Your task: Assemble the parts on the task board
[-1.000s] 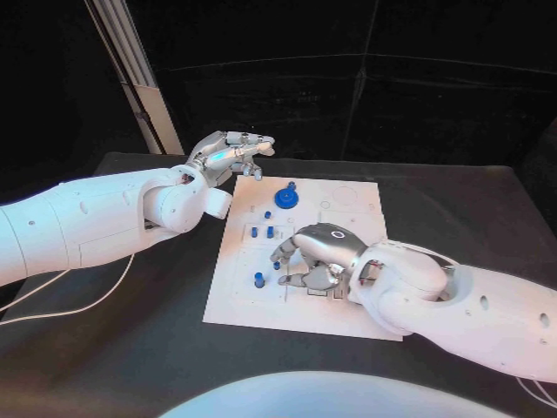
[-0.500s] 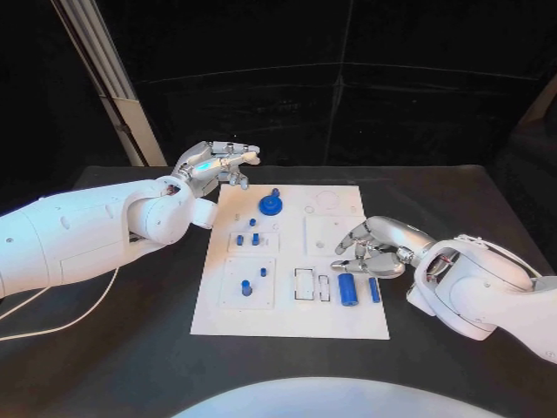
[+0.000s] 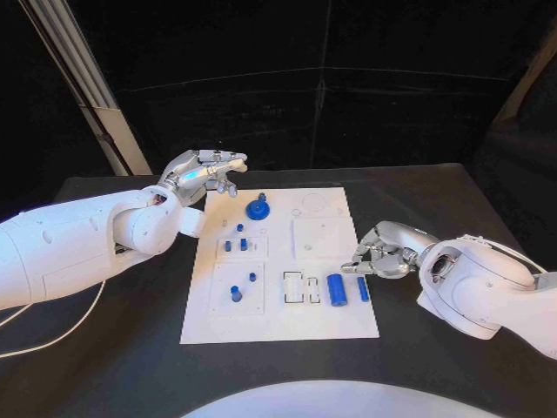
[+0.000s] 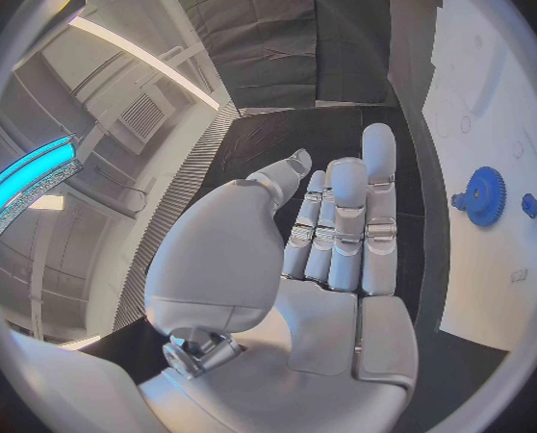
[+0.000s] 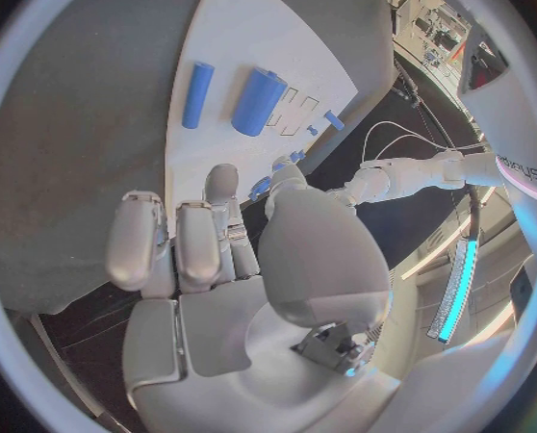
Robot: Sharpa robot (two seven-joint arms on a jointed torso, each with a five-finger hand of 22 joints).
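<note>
The white task board (image 3: 278, 324) lies in the middle of the black table. A blue gear (image 3: 258, 209) stands at its far end, and several small blue pegs (image 3: 235, 245) stand in the left blocks. A thick blue cylinder (image 3: 337, 290) and a thin one (image 3: 363, 289) lie side by side near the board's right edge. My right hand (image 3: 379, 252) hovers at that edge just beyond the cylinders, fingers loosely bent, holding nothing. My left hand (image 3: 204, 174) is raised over the far left corner, empty. In the left wrist view its fingers (image 4: 341, 221) are straight, beside the gear (image 4: 483, 194). The right wrist view shows both cylinders (image 5: 258, 101) past the hand (image 5: 209, 250).
Two empty rectangular slots (image 3: 301, 286) sit left of the cylinders. A pale square block (image 3: 320, 237) and a ring outline (image 3: 316, 205) mark the board's far right part. Bare black tabletop (image 3: 103, 348) surrounds the board. A metal post (image 3: 84, 87) stands behind the far left corner.
The camera has shifted. My right hand has drawn back from over the board's near middle to its right edge, uncovering the two blue cylinders. The left hand stays raised at the far corner.
</note>
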